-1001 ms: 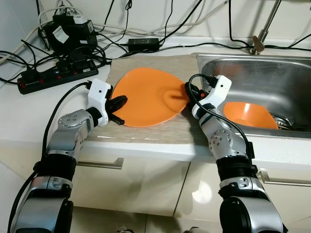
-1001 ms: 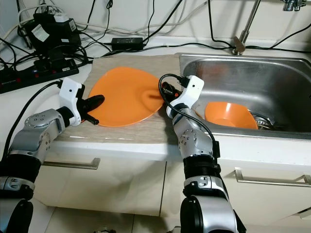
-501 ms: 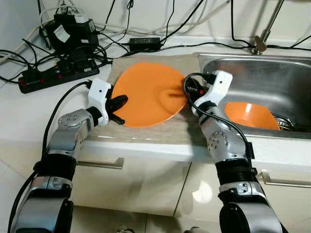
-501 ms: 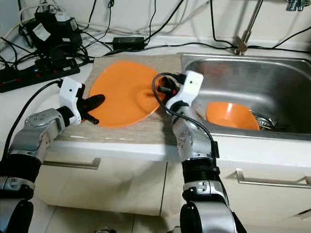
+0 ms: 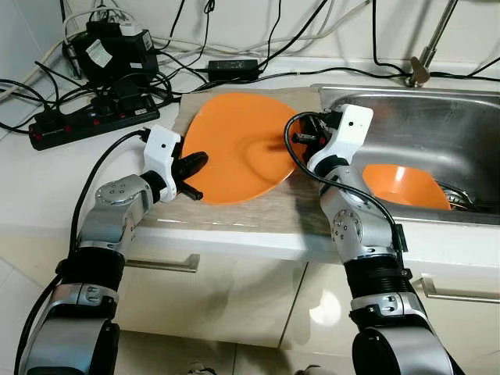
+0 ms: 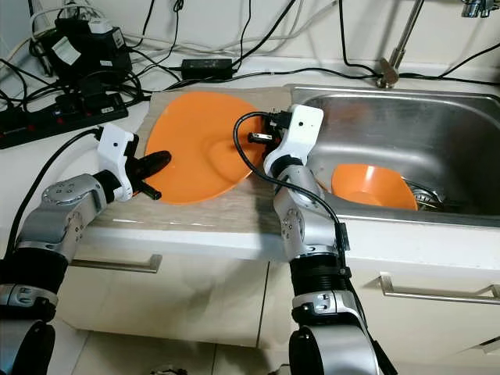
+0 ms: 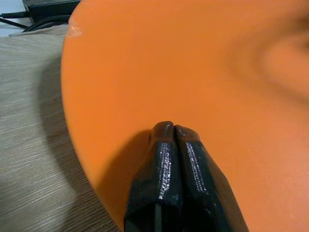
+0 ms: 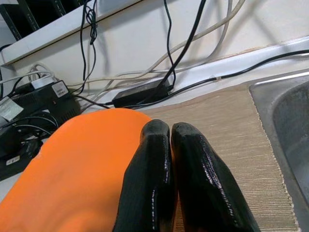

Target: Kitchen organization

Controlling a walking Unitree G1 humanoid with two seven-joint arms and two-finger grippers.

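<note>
Plate (image 5: 234, 148) tilted up off mat (image 5: 281, 209), beside sink (image 5: 437, 125) | left gripper (image 7: 174, 129) pressed together at its near rim | right gripper (image 8: 170, 130) closed on sink-side edge | we judged only the right clamped it; slip toward sink possible

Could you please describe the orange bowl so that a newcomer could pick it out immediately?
Start at the steel sink set into the counter, on the robot's right. The orange bowl lies inside that basin, near its front wall. Unlike the large orange plate on the beige mat, it is smaller, deeper and touched by neither claw.
</note>
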